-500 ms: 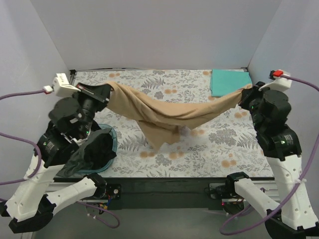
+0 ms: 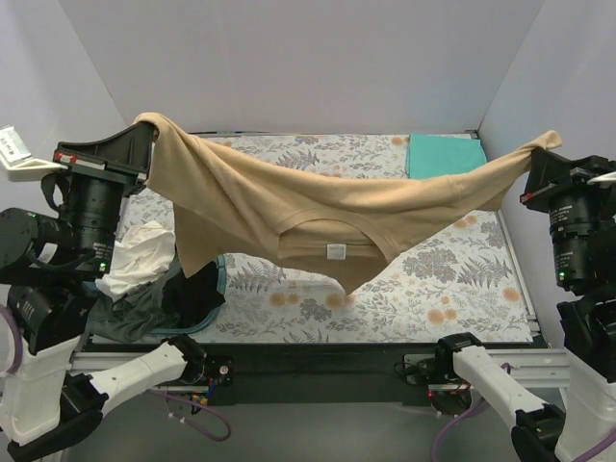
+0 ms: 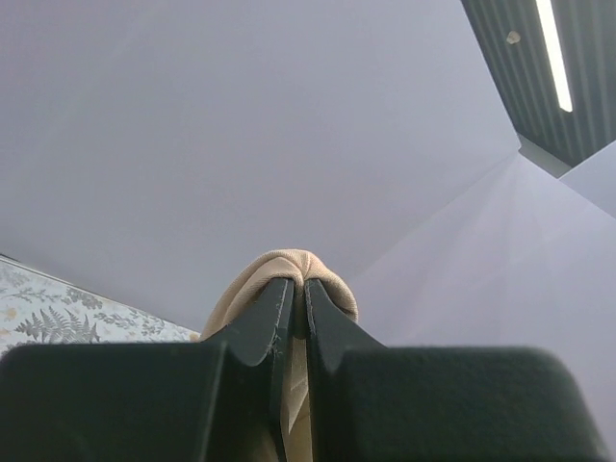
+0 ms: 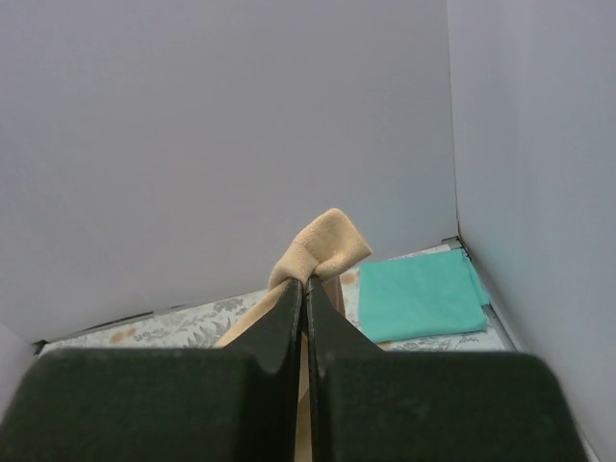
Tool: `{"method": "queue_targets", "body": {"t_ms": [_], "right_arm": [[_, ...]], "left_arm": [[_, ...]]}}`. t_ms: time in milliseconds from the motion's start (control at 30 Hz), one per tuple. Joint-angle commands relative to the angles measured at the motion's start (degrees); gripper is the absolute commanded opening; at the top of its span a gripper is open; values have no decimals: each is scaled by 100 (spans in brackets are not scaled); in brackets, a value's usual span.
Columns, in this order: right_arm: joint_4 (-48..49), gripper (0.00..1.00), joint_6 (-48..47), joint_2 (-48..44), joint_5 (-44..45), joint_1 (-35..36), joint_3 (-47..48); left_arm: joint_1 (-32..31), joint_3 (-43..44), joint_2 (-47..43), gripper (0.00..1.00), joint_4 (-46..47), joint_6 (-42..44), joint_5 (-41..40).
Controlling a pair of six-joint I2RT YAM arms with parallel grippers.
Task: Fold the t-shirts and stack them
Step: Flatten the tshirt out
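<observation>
**A:** Where do we have the tan t-shirt (image 2: 318,217)?

**B:** We hold it up in the air, stretched between our two arms. Its middle sags above the floral table (image 2: 462,289), with the neck label showing.

**A:** And our grippers?

**B:** Our left gripper (image 2: 144,140) is pinched tight on one bunched end, high on the left. Our right gripper (image 2: 537,166) is clamped on the other end.

**A:** The other shirts?

**B:** We see the teal t-shirt (image 2: 445,154) folded flat at the table's far right corner. The white t-shirt (image 2: 140,255) lies crumpled on a dark garment (image 2: 178,294) in the blue basket (image 2: 220,274), near left.
</observation>
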Motion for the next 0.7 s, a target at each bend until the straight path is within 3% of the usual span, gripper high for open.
{"method": "queue_targets", "body": {"t_ms": [0,167,333,467,533,600,667], "right_arm": [[-53,1,-222,371,-33,-30,29],[394,1,-381,1118,-94,-30,-165],[1107,1,-959,2514,143,-48,641],[1125,1,-1312,3464,458,-83,2615],[1116,1,-1539,3719,460,-92,3006],[1125,1,-1672,3643,223,-101,3035],[1125,1,-1664,3476,231,-92,2781]], "left_arm": [[28,-170,578,0,232,311,-160],[81,-102,1936,0,619,732,-547],[2100,1653,3565,0,-30,-93,2187],[2761,3289,4532,0,-250,-357,3168],[2954,3948,4718,0,-330,-410,3293],[3103,3873,4605,0,-155,-488,3573],[3166,3198,4210,0,21,-533,3723]]}}
